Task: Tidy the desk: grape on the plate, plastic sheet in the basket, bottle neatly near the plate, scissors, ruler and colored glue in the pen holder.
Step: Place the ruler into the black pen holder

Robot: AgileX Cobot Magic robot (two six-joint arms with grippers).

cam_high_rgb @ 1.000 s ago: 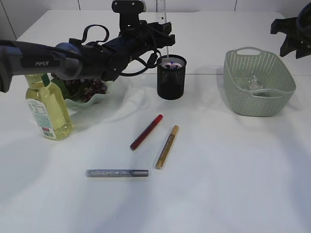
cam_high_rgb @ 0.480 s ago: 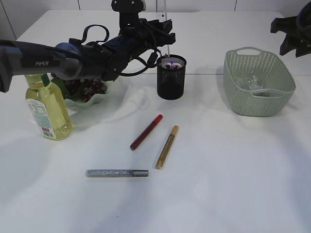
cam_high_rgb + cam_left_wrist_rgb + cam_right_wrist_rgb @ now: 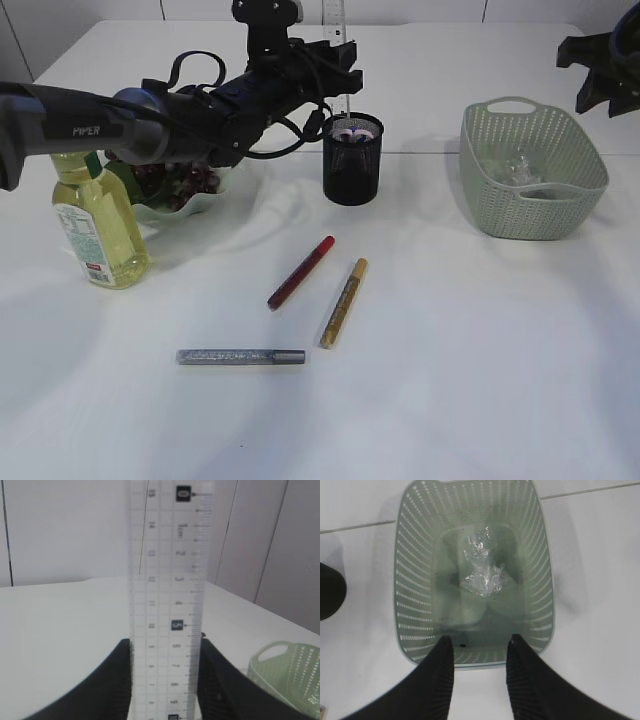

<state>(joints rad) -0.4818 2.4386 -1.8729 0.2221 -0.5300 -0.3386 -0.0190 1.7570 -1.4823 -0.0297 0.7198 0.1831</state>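
My left gripper [image 3: 166,642] is shut on the clear ruler [image 3: 166,580], fingers pressed to both long edges. It holds the ruler [image 3: 335,16] upright over the black mesh pen holder [image 3: 352,160], where the purple scissors handles [image 3: 349,130] show. Red [image 3: 301,271], gold [image 3: 343,302] and silver [image 3: 240,356] glue pens lie on the table. Grapes [image 3: 180,180] sit on the plate [image 3: 205,203], with the yellow bottle [image 3: 97,225] beside it. My right gripper [image 3: 479,639] hangs open and empty over the green basket [image 3: 415,645], which holds the crumpled plastic sheet [image 3: 482,575].
The basket [image 3: 530,215] stands at the right of the white table, the pen holder at the back middle. My left arm [image 3: 150,120] stretches across the plate and bottle. The table's back edge runs well behind the pen holder.
My left gripper and the ruler have shifted very slightly to the right above the pen holder. Nothing else has moved.
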